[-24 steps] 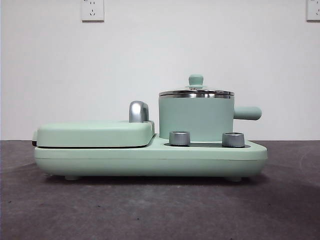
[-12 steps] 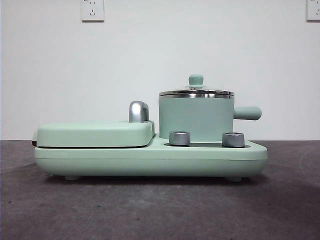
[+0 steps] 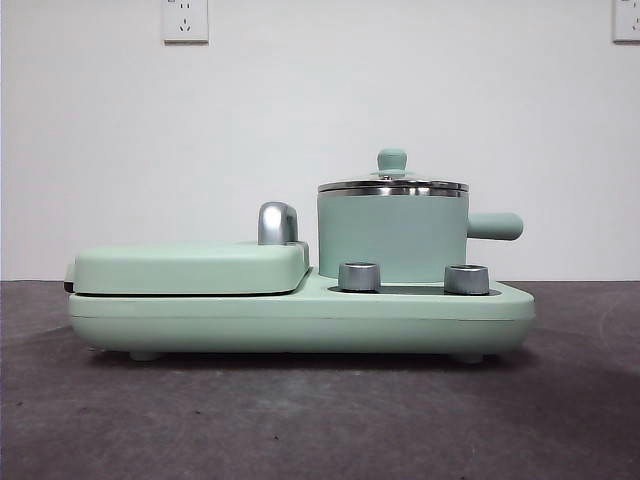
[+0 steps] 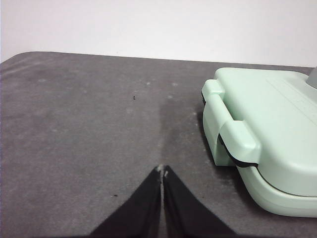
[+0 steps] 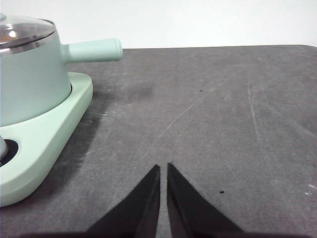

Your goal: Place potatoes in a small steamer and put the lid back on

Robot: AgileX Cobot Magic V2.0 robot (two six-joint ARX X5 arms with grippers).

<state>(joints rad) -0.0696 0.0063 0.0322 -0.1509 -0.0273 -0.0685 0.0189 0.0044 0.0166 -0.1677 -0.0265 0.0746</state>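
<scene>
While both arms waited low over bare table [image 4: 84, 124] either side of the cooker [image 3: 300, 315], open dark surface ran wide at each end. One steamer [image 3: 392, 235] stood on the cooker's right half, one lid [image 3: 392, 184] seated on its rim, two dials [image 3: 359, 276] in front. No potato in view. Left gripper [image 4: 162, 171] and right gripper [image 5: 163, 167] each held jaws together, empty.

Left hand [image 4: 162, 171] closed — beside griddle cover [image 4: 267, 124].

No visible change: lid [image 3: 393, 185], small steamer [image 3: 392, 237] same position.
</scene>
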